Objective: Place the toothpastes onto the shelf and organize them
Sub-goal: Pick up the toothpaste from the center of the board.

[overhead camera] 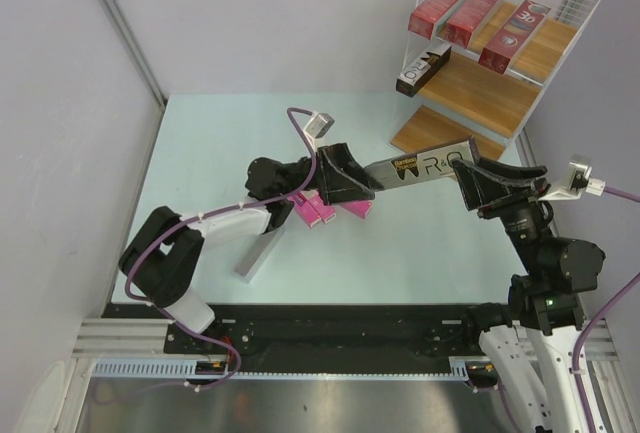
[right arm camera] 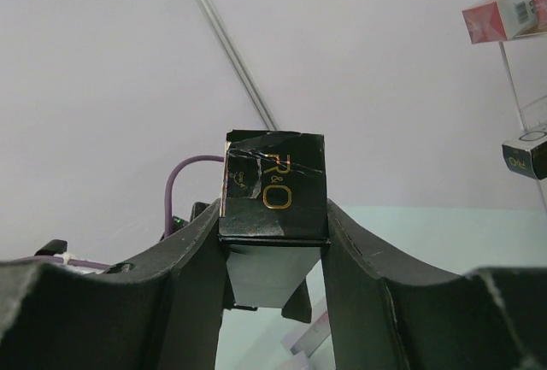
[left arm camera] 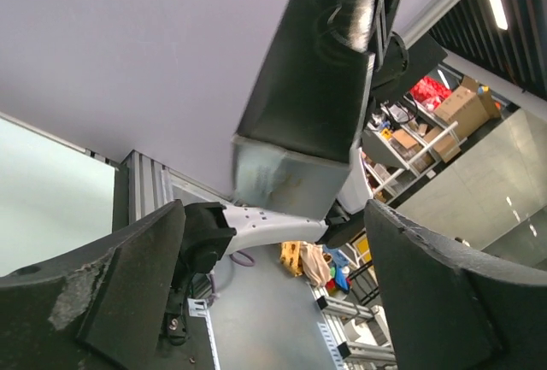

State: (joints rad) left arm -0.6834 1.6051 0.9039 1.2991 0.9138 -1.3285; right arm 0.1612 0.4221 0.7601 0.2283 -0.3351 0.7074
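Right claw (overhead camera: 472,178): clenched on the silver-grey carton (overhead camera: 425,166), its fingers (right arm camera: 197,250) pressed flat against both long sides near one black end. The carton is held tilted above the table (overhead camera: 200,153), lettered face up, and its free end reaches away toward the left claw (overhead camera: 358,183). Left claw: released, jaws spread wide, with the carton's far end in the gap between the fingers (left arm camera: 128,284) and neither one touching it. Under the left claw: pink cartons (overhead camera: 322,215) lying on the table, partly hidden by the wrist. Nearer the left arm's base: second silver-grey carton (overhead camera: 260,253), flat on the table. Beyond the right claw, at the far side: shelf (overhead camera: 575,3). Top board: three dark red cartons (overhead camera: 475,11) side by side. Middle board: one black-ended carton (overhead camera: 425,68) at the front edge.
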